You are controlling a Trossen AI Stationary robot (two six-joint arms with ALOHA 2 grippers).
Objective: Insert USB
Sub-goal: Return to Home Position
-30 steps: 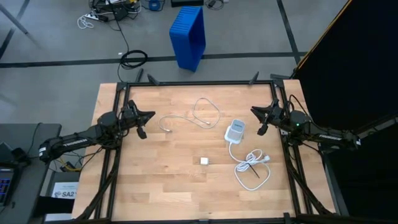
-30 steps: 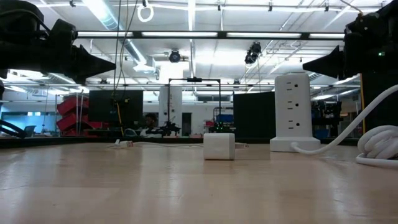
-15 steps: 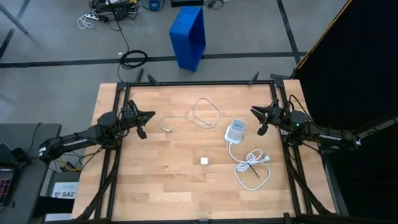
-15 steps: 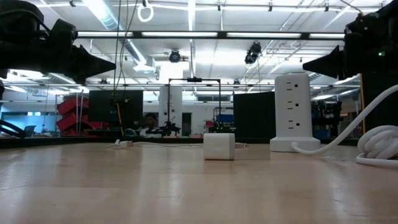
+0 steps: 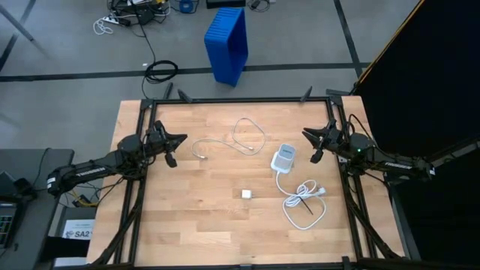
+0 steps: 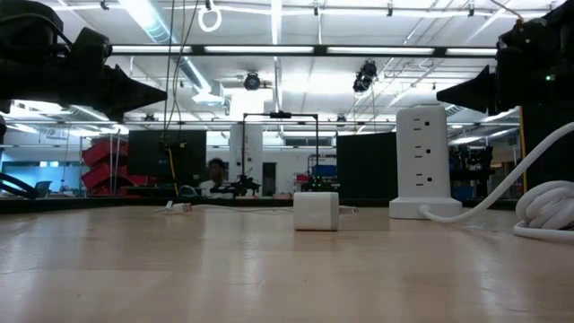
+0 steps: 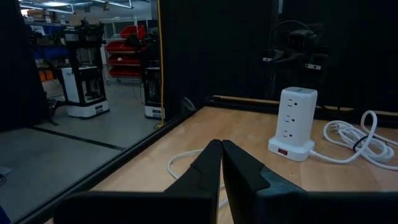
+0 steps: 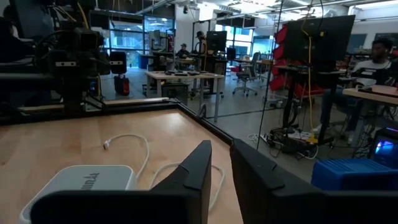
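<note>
USB cable (image 5: 225, 141) — we log it looped, upper centre of table (image 5: 187, 217), left of socket block (image 5: 283, 158) | left gripper (image 5: 182, 138), left edge: pressed together | right gripper (image 5: 306, 133), right edge: slightly spread

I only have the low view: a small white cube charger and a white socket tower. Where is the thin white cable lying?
Observer: The thin white looped cable lies loose on the wooden table, on the far side of the small white cube charger and apart from it.
Operator: Is either pincer holding anything?
Observer: No. The left pincer is shut on nothing near the table's left edge. The right pincer hangs empty near the right edge.
Operator: Which side of the loop has a free plug?
Observer: One small plug lies on the left arm's side of the loop.
</note>
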